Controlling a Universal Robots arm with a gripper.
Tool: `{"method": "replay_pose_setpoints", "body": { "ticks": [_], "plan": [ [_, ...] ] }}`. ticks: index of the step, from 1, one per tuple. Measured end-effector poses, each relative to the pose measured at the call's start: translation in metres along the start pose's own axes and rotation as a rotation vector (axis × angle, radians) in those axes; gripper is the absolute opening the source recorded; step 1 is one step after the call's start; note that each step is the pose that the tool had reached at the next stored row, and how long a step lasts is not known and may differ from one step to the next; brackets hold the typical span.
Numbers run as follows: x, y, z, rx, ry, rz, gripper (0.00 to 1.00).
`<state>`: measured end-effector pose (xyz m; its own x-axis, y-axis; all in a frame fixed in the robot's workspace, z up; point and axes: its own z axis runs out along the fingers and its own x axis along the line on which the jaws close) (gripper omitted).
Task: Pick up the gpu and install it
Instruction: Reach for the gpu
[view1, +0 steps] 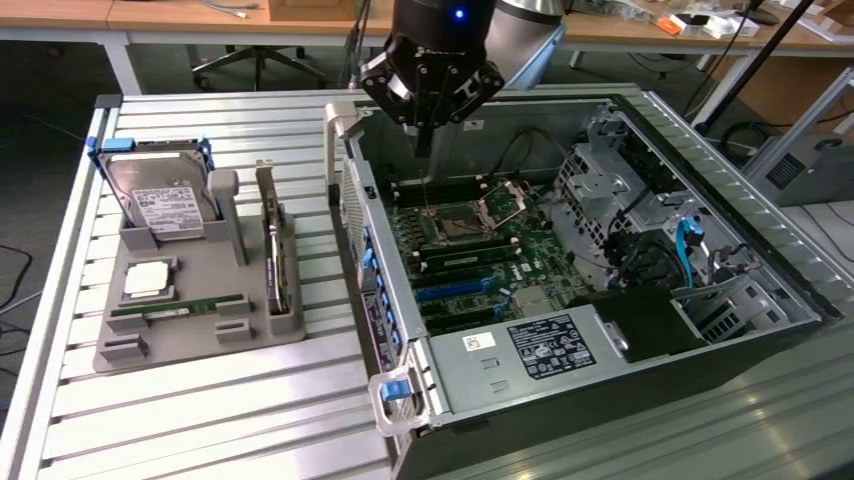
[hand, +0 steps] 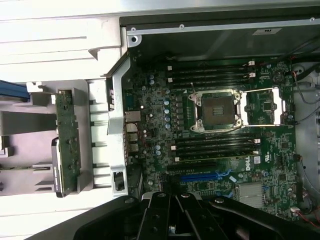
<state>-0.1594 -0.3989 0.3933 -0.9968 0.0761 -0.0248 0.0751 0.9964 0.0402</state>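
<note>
Claw (view1: 423, 138) hangs pinched shut and empty above the open computer case (view1: 350, 200), while the gpu (view1: 274, 250) stands on edge in the grey holder (view1: 174, 340) on the table (view1: 200, 420), just outside the case's wall. So the pick-up looks not yet begun. By my reading, a grasp calls for fingers spread and lined up along the card's thin top edge.

Dark brownish gpu (view1: 276, 258) with silver bracket. Plain grey holder (view1: 187, 340). Silver hard drive (view1: 167, 205) with white label, blue clips (view1: 96, 152). Green RAM stick (view1: 180, 308). Dark green motherboard (view1: 527, 265), one bright blue slot (view1: 447, 290). Black gripper (view1: 424, 148). Silvery ribbed table (view1: 200, 420).
</note>
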Motion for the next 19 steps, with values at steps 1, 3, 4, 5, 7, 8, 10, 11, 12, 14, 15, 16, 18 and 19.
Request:
{"method": "replay_pose_setpoints", "body": {
  "ticks": [1, 3, 4, 5, 7, 8, 10, 11, 12, 14, 15, 16, 18, 19],
  "plan": [
    [0.0002, 0.0, 0.0, 0.0, 0.0, 0.0, 0.11],
    [0.0005, 0.0, 0.0, 0.0001, 0.0, 0.0, 0.11],
    [0.0007, -0.0001, 0.0, 0.0, 0.0, 0.0, 0.11],
    [0.0009, -0.0001, 0.0, 0.0, 0.0, 0.0, 0.11],
    [0.0015, -0.0001, -0.0001, 0.0, 0.0, 0.0, 0.11],
    [0.0016, -0.0001, -0.0001, 0.0001, 0.0, 0.0, 0.11],
    [0.002, -0.0002, -0.0001, 0.0001, 0.0, 0.0, 0.11],
    [0.0023, -0.0002, -0.0001, 0.0001, 0.0, 0.0, 0.11],
    [0.0025, -0.0002, -0.0001, 0.0, 0.0, 0.0, 0.11],
    [0.003, -0.0002, -0.0001, 0.0001, 0.0, 0.0, 0.11],
    [0.0031, -0.0002, -0.0001, 0.0001, 0.0, 0.0, 0.11],
    [0.0035, -0.0003, -0.0001, 0.0001, 0.0, 0.0, 0.11],
    [0.0043, -0.0003, -0.0001, 0.0001, 0.0, 0.0, 0.11],
    [0.0045, -0.0003, -0.0002, 0.0001, 0.0, 0.0, 0.11]
  ]
}}
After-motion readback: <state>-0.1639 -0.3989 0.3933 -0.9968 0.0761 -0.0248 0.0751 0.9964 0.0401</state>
